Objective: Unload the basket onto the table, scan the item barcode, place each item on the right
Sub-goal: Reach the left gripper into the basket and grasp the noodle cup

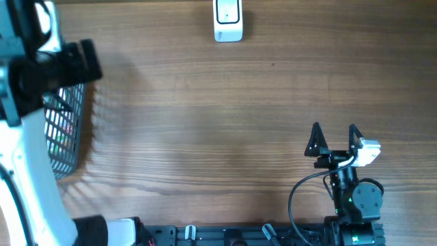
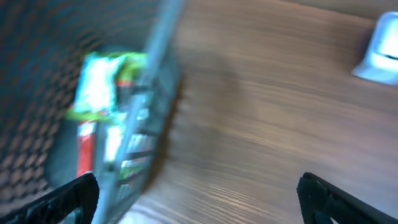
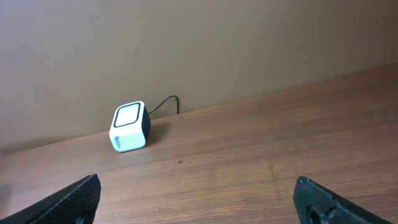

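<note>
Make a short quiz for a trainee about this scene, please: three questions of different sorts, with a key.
1. Fill in: the left fingers and the right fingers are both ____ and hold nothing.
2. True or false: the scanner stands on the table, apart from both arms.
3. Choose one: where is the green packet?
A) inside the mesh basket
B) beside the scanner
C) on the bare table, in the middle

Key: 1. open; 2. true; 3. A
</note>
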You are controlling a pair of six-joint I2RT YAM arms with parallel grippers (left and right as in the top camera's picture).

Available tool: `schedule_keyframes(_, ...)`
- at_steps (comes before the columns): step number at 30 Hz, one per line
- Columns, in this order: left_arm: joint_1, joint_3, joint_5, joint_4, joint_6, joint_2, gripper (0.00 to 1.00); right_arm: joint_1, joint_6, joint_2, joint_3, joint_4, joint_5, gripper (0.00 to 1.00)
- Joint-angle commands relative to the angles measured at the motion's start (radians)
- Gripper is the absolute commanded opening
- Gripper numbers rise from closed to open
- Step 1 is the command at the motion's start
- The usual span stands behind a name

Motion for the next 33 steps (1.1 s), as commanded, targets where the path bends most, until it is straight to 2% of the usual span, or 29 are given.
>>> schedule_keyframes(1, 0.163, 0.029, -0.067, 0.008, -0.06, 0.035, 1.0, -0.004, 0.005, -0.011, -0.001, 0.005, -0.002, 1.0)
schedule_keyframes(6, 0.342, 0.029, 0.01, 0.028, -0.066, 0.09, 1.0, -0.004, 0.004, -0.011, -0.001, 0.004, -0.002, 1.0)
schedule_keyframes(10, 0.418, 0.026, 0.027, 0.023, -0.066, 0.158, 1.0, -0.004, 0.005, -0.011, -0.001, 0.005, -0.002, 1.0)
schedule_keyframes(19, 0.447, -0.095, 0.032, 0.027, -0.006, 0.279, 1.0, -0.004, 0.004, -0.011, -0.001, 0.005, -0.002, 1.0)
schedule_keyframes(24, 0.477, -0.219, 0.037, 0.106, 0.003, 0.282, 1.0, -0.004, 0.005, -0.011, -0.001, 0.005, -0.002, 1.0)
schedule_keyframes(26, 0.494, -0.267, 0.09, 0.142, 0.037, 0.282, 1.0, -0.004, 0.004, -0.011, -0.001, 0.005, -0.002, 1.0)
schedule_keyframes(29, 0.531, -0.357, 0.245, 0.209, 0.135, 0.282, 1.0, -0.004, 0.005, -0.011, -0.001, 0.005, -0.002, 1.0)
schedule_keyframes(33, 0.562, -0.423, 0.261, 0.271, 0.138, 0.282, 1.0, -0.004, 0.004, -0.011, -0.001, 0.004, -0.002, 1.0)
